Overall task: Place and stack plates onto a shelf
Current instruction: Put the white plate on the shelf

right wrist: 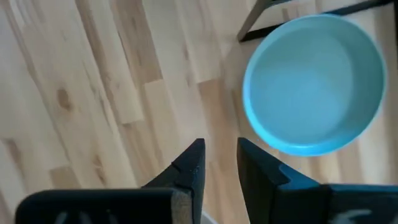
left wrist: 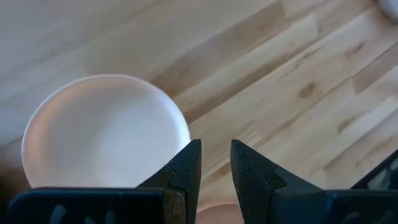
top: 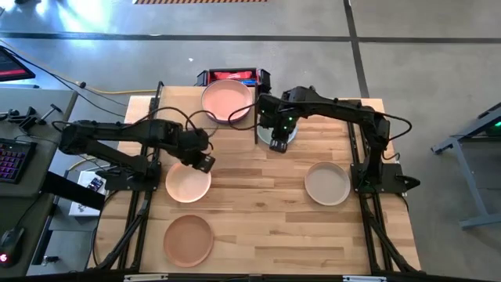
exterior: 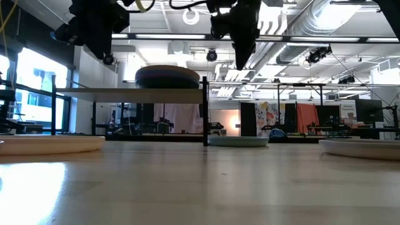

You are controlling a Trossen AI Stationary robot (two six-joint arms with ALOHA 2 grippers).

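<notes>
The shelf (top: 176, 102) stands at the table's far side and carries a stack of plates with a salmon pink plate (top: 227, 100) on top. On the table lie a peach plate (top: 186, 185), a terracotta plate (top: 188, 239), a beige plate (top: 327, 182) and a blue plate (right wrist: 314, 84) next to the shelf's leg. My left gripper (top: 205, 163) hangs open above the peach plate's far right rim (left wrist: 174, 118), holding nothing. My right gripper (top: 278, 143) hangs open above the table beside the blue plate, fingers pointing down.
A red and black box (top: 231, 76) sits behind the shelf. In the low view the shelf board (exterior: 137, 94) stands well above the table, with the stack (exterior: 167, 76) on it. Bare wood lies in the table's middle and near right.
</notes>
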